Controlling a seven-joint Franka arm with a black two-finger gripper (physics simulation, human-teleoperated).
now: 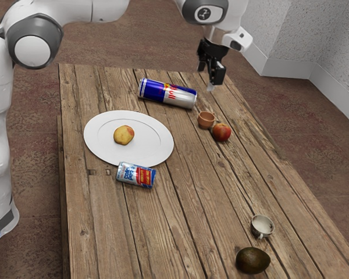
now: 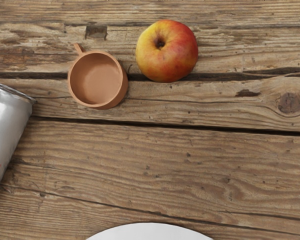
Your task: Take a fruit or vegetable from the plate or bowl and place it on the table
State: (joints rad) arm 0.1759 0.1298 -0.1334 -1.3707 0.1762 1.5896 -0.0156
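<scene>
High over the table's far part in the exterior view is my gripper (image 1: 209, 74), open, its two black fingers apart and nothing seen between them. A round yellow fruit or vegetable with a reddish patch (image 1: 124, 135) rests on the white plate (image 1: 157, 150), toward the arm's base from the gripper. The plate's rim (image 2: 150, 231) also appears in the wrist view. A red-yellow apple (image 1: 221, 132) sits directly on the wood, off the plate; the wrist view has this apple (image 2: 167, 51) beside a cup.
Touching or close to the apple is a small terracotta cup (image 1: 206, 120) (image 2: 98, 80). A large Red Bull can (image 1: 167, 93) lies behind the plate, a smaller can (image 1: 136, 175) by its near rim. A pale cup (image 1: 262, 226) and dark avocado (image 1: 253, 260) occupy the near right.
</scene>
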